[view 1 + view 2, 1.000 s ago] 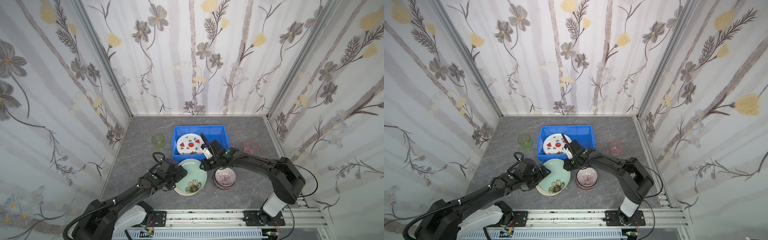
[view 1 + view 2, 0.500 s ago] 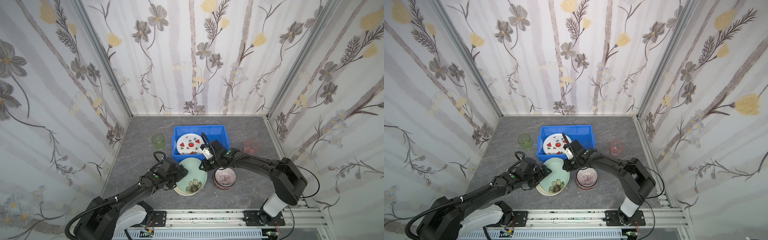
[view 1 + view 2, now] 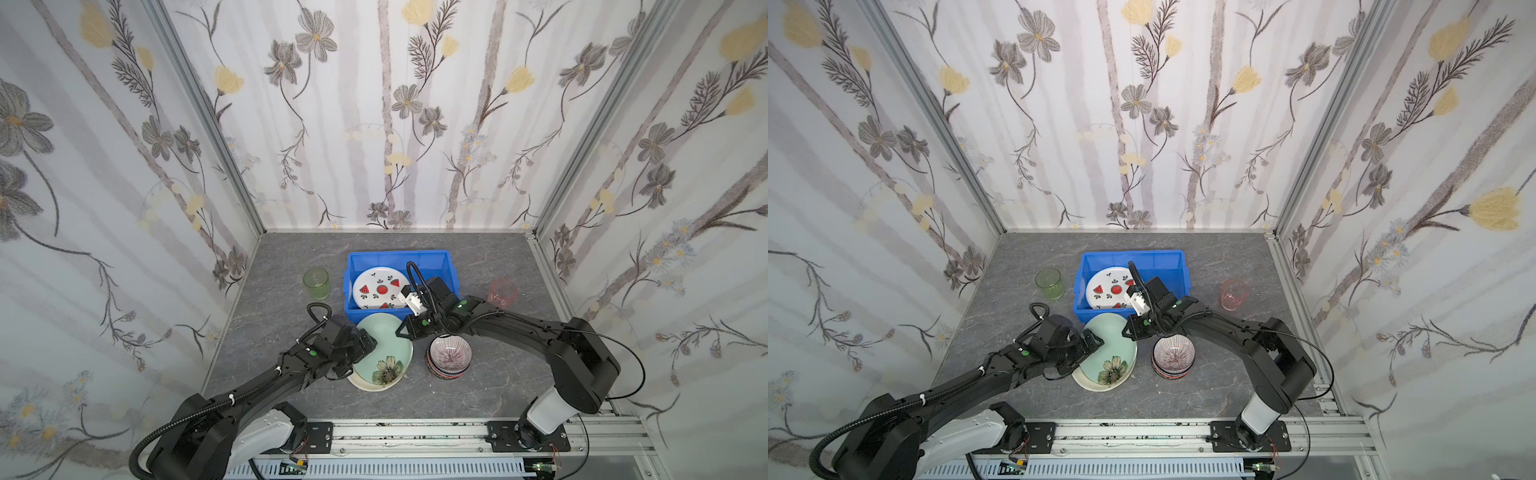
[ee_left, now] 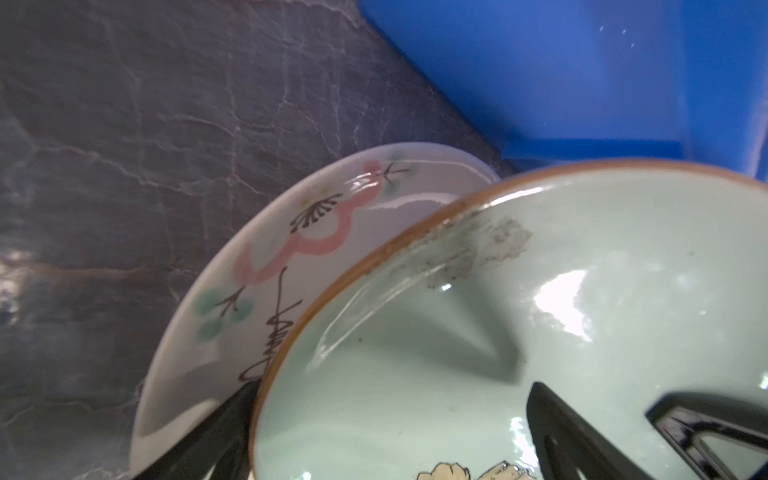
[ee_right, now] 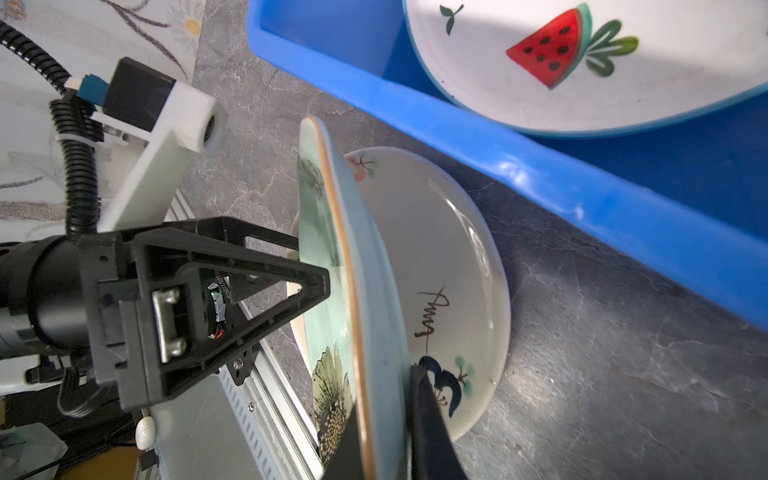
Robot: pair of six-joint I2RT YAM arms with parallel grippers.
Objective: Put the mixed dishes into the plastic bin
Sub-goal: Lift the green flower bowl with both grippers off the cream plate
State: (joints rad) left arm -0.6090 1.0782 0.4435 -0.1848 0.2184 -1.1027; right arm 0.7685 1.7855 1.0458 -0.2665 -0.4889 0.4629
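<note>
The round pale green ceramic plate with a painted flower is tilted up off the cream plate beneath it, just in front of the bright blue plastic bin. The right gripper pinches its rim. The left gripper is spread wide, one finger under the plate, one over. A watermelon plate lies in the bin, and stacked striped bowls sit nearby.

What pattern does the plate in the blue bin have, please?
The plate shows watermelon slices on white; clearest in the right wrist view.
</note>
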